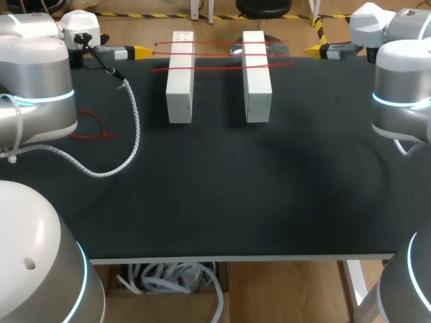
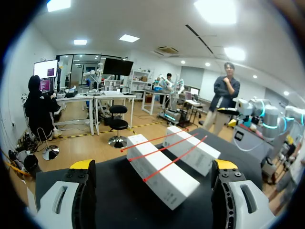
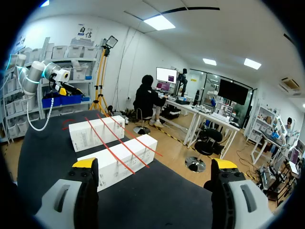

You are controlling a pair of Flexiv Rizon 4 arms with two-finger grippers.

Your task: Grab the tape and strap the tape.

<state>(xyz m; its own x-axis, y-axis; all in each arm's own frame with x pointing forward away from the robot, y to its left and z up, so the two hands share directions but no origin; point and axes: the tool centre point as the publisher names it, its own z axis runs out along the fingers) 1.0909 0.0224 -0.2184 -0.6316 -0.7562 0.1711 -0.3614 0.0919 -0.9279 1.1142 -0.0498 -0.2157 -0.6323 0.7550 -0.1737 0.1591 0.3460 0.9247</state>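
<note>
Two long white boxes (image 1: 180, 76) (image 1: 256, 74) lie side by side at the far middle of the black table. Three thin red straps (image 1: 222, 55) lie across both. My left gripper (image 1: 138, 51) hovers open at the far left edge, pointing towards the boxes. My right gripper (image 1: 315, 50) is open at the far right, facing it. In the left wrist view the boxes (image 2: 159, 171) and straps (image 2: 162, 145) lie ahead of the open gripper (image 2: 152, 166). In the right wrist view the boxes (image 3: 116, 160) and straps (image 3: 121, 148) lie ahead of the open gripper (image 3: 155, 164).
One more red strap (image 1: 91, 128) lies loose on the table at the left, beside my left arm's coiled white cable (image 1: 128, 134). A stool's shiny round base (image 1: 237, 48) sits on the floor behind the right box, beyond the table. The table's front edge (image 1: 242, 257) is near me.
</note>
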